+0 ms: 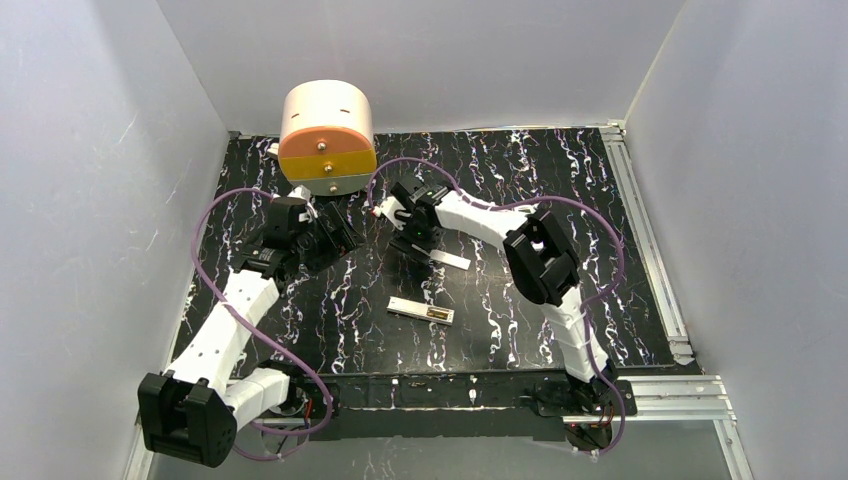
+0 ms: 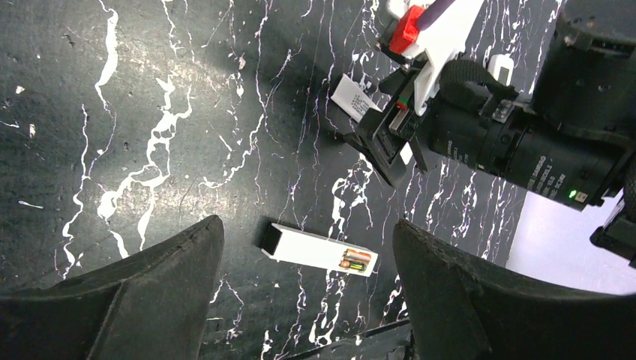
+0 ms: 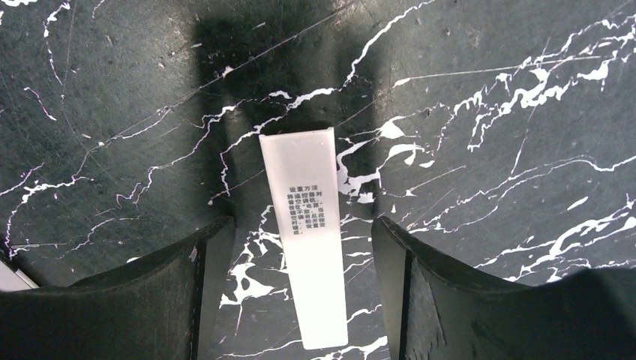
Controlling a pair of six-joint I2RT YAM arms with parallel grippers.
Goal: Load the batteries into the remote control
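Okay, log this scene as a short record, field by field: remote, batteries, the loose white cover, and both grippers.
remote control: flat on the table, compartment side up and uncovered
batteries: appear seated in the open compartment at one end of the remote
white cover: printed strip, flat on the table, apart from the remote
left gripper: open, empty, in the air to the left of the remote
right gripper: open, a finger on each side of the cover, not closed on it
round container: far edge, untouched
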